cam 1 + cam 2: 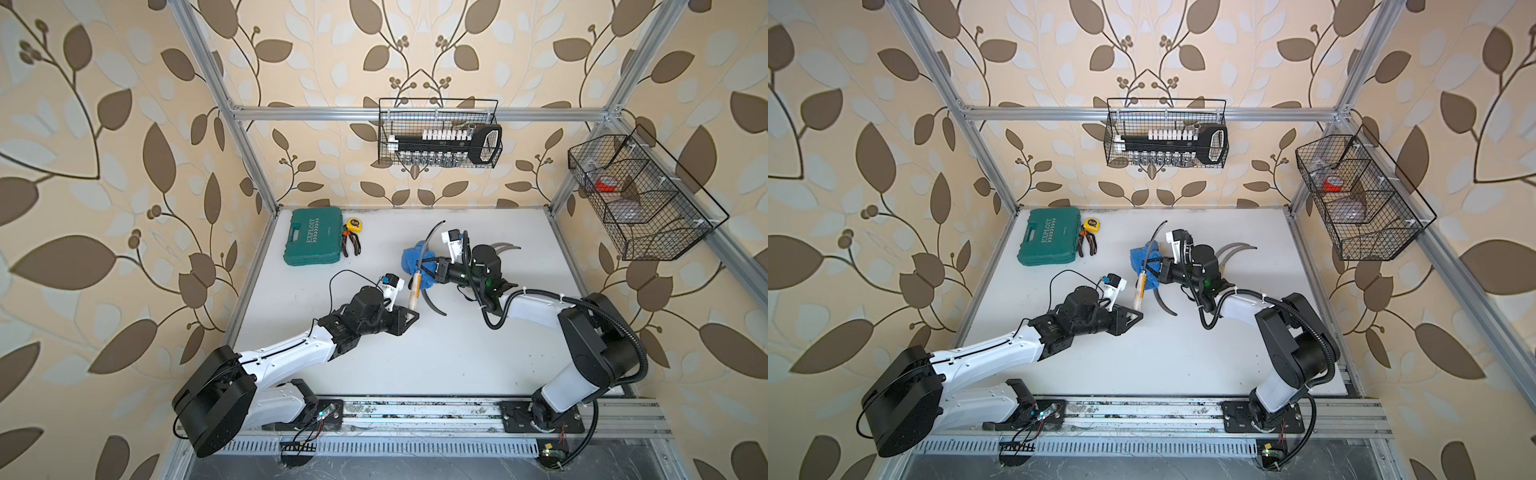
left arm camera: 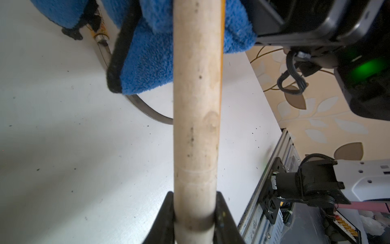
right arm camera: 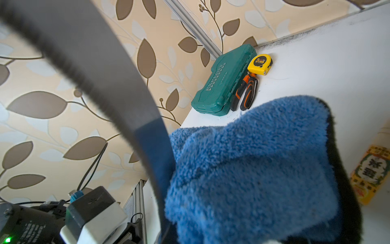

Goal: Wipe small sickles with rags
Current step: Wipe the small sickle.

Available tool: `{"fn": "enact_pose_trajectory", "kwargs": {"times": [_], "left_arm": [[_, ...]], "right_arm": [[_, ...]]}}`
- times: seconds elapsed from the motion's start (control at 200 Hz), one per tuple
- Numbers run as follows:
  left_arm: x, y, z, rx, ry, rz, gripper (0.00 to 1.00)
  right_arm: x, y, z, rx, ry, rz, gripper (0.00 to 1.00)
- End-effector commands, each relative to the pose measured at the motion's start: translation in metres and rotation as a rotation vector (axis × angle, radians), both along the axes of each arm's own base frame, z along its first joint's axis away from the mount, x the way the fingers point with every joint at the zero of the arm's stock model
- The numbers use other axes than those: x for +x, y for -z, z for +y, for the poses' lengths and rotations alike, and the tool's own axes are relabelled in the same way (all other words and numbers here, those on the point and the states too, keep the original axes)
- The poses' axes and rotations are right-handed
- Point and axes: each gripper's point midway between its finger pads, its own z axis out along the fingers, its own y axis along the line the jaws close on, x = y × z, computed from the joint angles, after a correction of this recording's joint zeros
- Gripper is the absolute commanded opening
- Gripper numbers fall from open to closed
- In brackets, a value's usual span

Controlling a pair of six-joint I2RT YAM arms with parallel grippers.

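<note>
Sickle (image 1: 415, 289), pale wooden handle, thin curved dark-grey metal blade: handle butt clamped in closed left gripper (image 1: 411, 314) jaws. Right gripper (image 1: 430, 266) jaws, closed, pinch blue microfibre rag (image 1: 409, 255) around blade base. Advice: slide rag tipward along curve, spine side, left clamp steady.

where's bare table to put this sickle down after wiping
Widest bare table lies between the held sickle and the front rail. Another patch runs along the back edge, right of the tape measure. Crowded around the rag and spare sickles.
</note>
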Motion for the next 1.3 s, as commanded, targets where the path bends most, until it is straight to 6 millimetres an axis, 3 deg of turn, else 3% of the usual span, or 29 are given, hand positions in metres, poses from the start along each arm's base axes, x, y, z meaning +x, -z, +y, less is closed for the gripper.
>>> {"fn": "enact_pose_trajectory", "kwargs": {"times": [0.0, 0.305, 0.47, 0.62, 0.895, 0.995, 1.16, 1.295], "left_arm": [[0.003, -0.009, -0.007, -0.017, 0.015, -0.015, 0.00], [0.003, -0.005, -0.009, -0.017, 0.025, -0.006, 0.00], [0.002, -0.005, -0.010, -0.019, 0.033, -0.006, 0.00], [0.002, -0.007, -0.010, -0.023, 0.035, -0.009, 0.00], [0.000, -0.009, -0.009, -0.028, 0.036, -0.015, 0.00], [0.000, -0.010, -0.008, -0.028, 0.034, -0.021, 0.00], [0.001, -0.008, -0.009, -0.027, 0.033, -0.014, 0.00], [0.002, -0.007, -0.010, -0.024, 0.034, -0.012, 0.00]], "right_arm": [[0.003, -0.055, 0.002, 0.056, -0.014, -0.102, 0.00], [0.024, -0.114, -0.014, 0.049, 0.058, -0.166, 0.00], [0.028, -0.129, -0.018, 0.036, 0.079, -0.186, 0.00], [0.028, -0.107, -0.015, 0.019, 0.071, -0.159, 0.00], [0.013, -0.028, -0.003, -0.020, 0.032, -0.053, 0.00], [0.004, -0.008, 0.006, -0.023, 0.008, -0.023, 0.00], [-0.002, -0.007, 0.016, -0.022, -0.015, -0.022, 0.00], [0.006, -0.029, 0.012, -0.016, 0.007, -0.051, 0.00]]}}
